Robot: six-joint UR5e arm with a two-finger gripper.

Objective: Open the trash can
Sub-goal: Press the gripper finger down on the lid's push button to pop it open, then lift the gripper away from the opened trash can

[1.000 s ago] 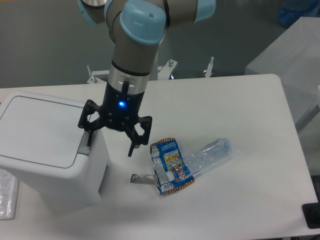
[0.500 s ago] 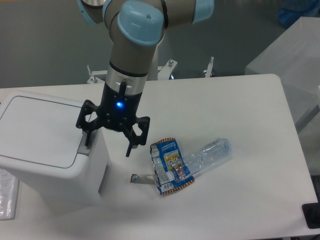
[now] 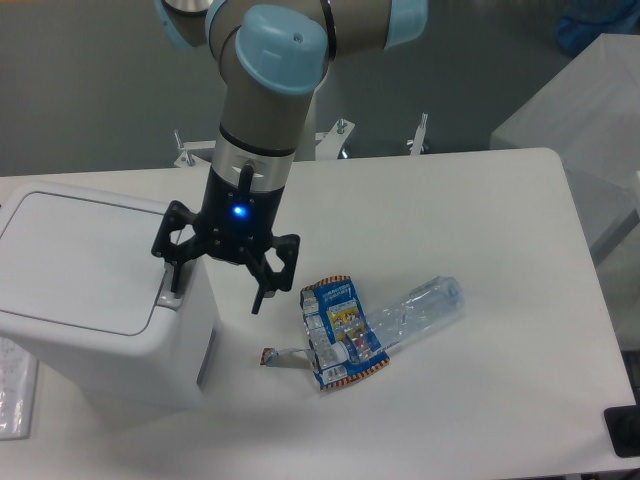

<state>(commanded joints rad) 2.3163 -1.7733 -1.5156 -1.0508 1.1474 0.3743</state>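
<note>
A large white boxy plastic trash can [image 3: 95,300] with rounded corners stands at the left edge of the white tabletop [image 3: 480,240], towards the front left corner. Its flat white lid [image 3: 85,260] lies shut, and a grey push-button [image 3: 170,296] sits on the rim at the lid's right side.

The black two-finger tool [image 3: 217,292] hangs from the grey and pale-blue arm [image 3: 265,90] over the right rim of the trash can, with a blue light glowing on its body. Its fingers are spread wide and hold nothing — the left-hand fingertip [image 3: 178,285] is just above or on the grey push-button, and from this view contact cannot be told; the other finger [image 3: 259,297] hangs beyond the can's right wall, over bare tabletop.

Just right of the trash can, near the middle of the tabletop and closer to its front edge, lies a crushed clear plastic bottle [image 3: 425,308] with a blue printed snack packet at its left end — the bottle's other end points towards the right edge. A small dark scrap [image 3: 270,356] lies beside the snack packet, between bottle and can. A clear packet [image 3: 14,395] shows at the front left corner, partly behind the can. A black object [image 3: 624,430] is cut off at the front right corner.
</note>
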